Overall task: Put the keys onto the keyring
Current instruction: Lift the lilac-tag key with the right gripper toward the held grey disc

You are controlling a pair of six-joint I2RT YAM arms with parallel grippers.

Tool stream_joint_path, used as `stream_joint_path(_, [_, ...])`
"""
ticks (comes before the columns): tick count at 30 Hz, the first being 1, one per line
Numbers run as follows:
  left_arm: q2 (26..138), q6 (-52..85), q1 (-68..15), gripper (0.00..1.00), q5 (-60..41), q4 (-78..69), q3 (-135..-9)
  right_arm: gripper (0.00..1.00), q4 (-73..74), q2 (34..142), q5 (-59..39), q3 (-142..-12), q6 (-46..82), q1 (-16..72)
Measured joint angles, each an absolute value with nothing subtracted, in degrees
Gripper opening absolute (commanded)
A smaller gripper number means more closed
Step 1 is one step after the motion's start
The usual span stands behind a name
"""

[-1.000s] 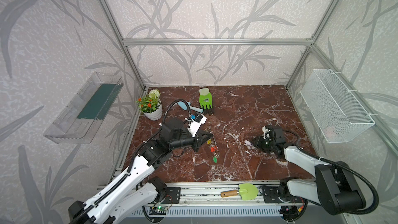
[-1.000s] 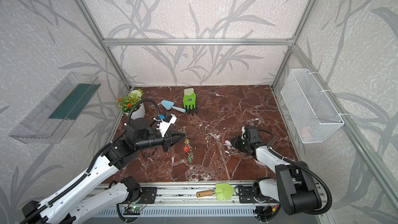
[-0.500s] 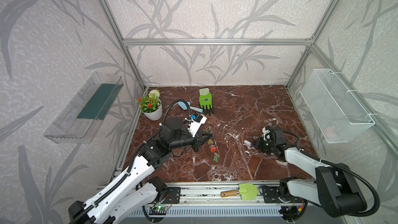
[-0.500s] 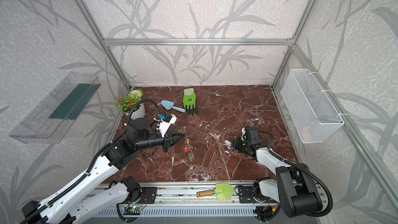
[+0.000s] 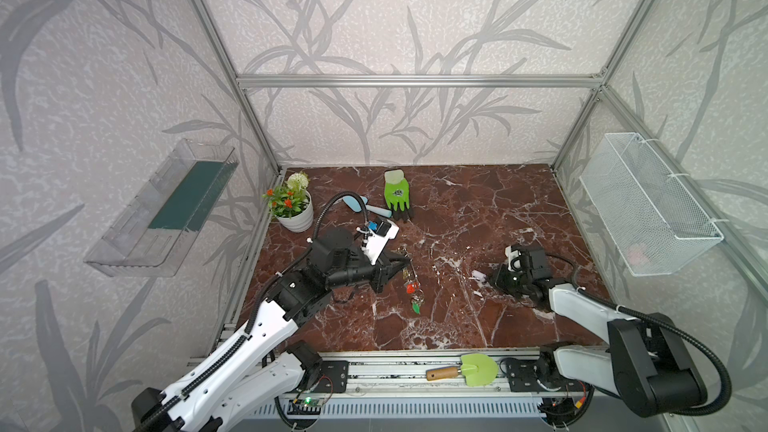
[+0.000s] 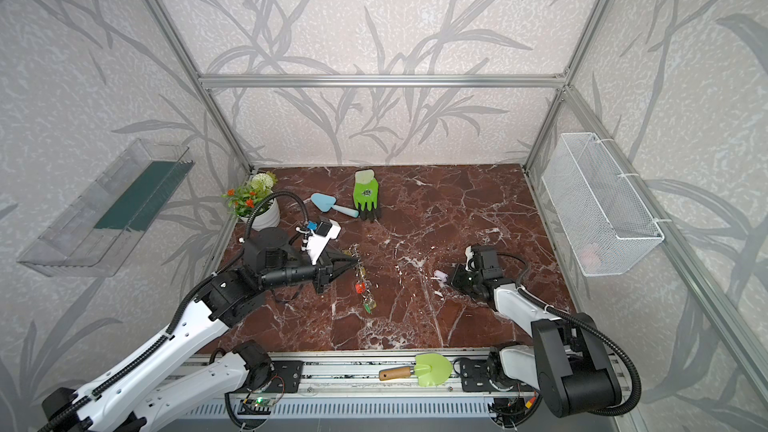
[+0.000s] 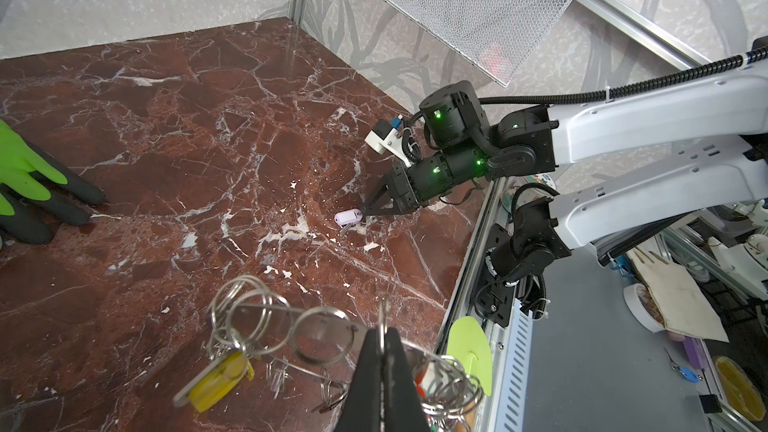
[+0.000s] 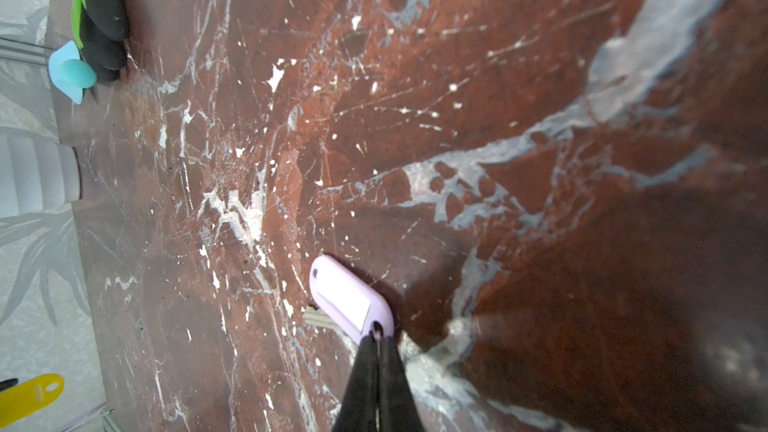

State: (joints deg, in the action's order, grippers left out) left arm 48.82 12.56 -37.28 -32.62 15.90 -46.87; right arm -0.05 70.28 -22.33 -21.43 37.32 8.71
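Right wrist: lilac key touches right hand.

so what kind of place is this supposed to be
Likely a robot lab cell staged as a gardening bench: an aluminium frame with leaf-print walls, plus a potted plant, a green gardening glove and a green trowel.

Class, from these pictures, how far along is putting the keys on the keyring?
Done: the yellow tag, red tag and green tag hang from the keyring, held by the left gripper, jaws shut. In hand: the right gripper pinches the lilac tag, lying on the table. Left: lift it and hook it on.
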Motion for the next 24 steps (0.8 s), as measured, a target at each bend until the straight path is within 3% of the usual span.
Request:
stream_joint_path(8, [49.47,11.81,-37.28,0.00,-32.62,16.01,-46.87,0.00,2.04,62.13,-28.88,-21.78,34.70,9.58])
stream_joint_path(16, [54.15,8.38,-37.28,0.00,-33.45,19.62,-50.63,0.00,6.04,49.80,-36.69,-25.82,32.58,16.38])
stream_joint_path(24, [62.39,4.19,-37.87,0.00,-33.23,25.10,-58.87,0.00,7.68,50.85,-43.11,-32.60,29.26,21.56])
